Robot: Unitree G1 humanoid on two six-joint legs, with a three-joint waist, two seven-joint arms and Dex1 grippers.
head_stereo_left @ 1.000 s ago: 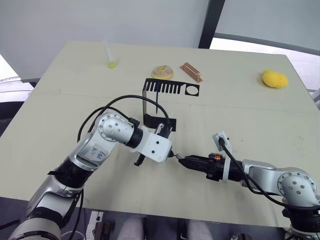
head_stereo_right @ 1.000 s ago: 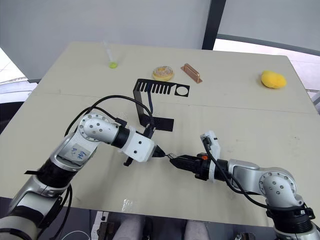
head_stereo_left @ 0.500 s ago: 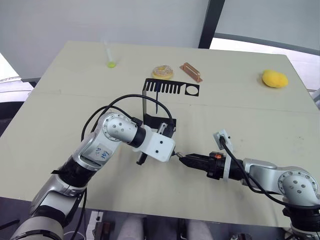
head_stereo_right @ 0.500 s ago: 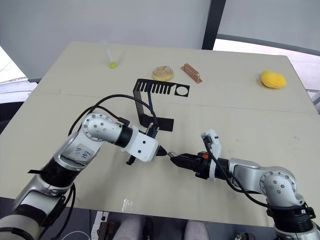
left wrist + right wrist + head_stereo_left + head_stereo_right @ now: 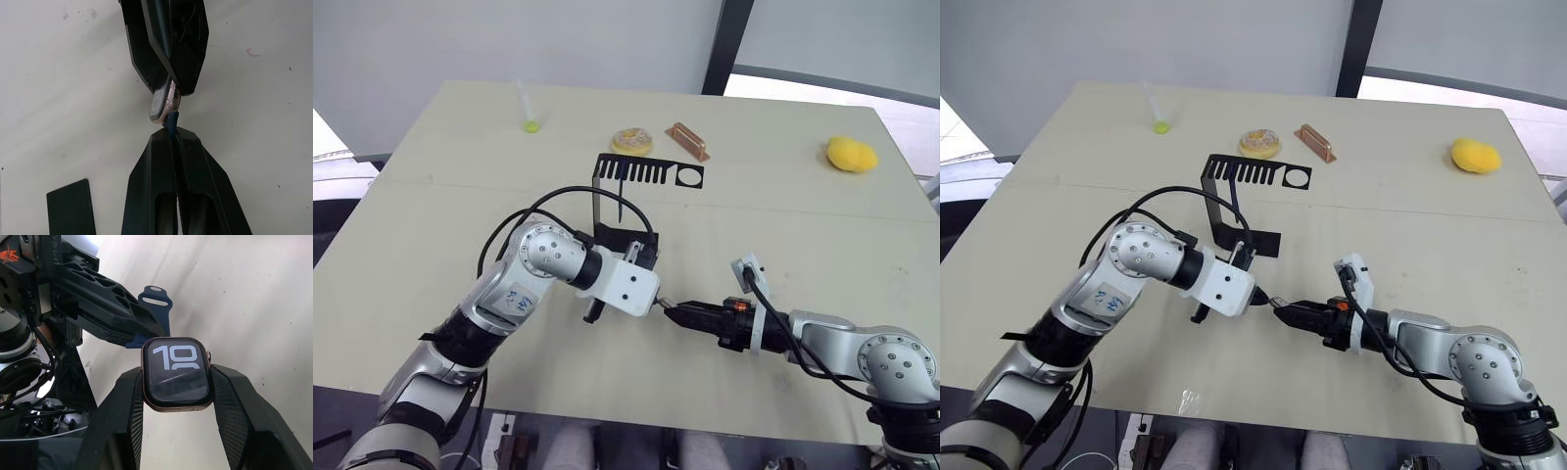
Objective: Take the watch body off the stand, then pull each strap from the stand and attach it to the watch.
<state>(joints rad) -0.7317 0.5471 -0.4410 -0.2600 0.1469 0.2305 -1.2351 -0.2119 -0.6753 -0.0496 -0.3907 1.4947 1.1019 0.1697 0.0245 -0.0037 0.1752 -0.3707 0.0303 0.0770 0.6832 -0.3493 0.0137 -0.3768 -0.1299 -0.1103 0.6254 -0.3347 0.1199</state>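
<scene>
Left gripper [image 5: 172,128] clamps a blue strap [image 5: 170,120], tip touching the watch [image 5: 163,102] edge. Right gripper [image 5: 168,93] grips the watch. Black plate [image 5: 70,208], probably the stand's foot.

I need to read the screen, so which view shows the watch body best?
The right wrist view: the watch body faces the camera between the right gripper jaws, white digits legible. The left wrist view shows it edge-on, meeting a blue strap. In both eye views it is a tiny speck between the grippers.
</scene>
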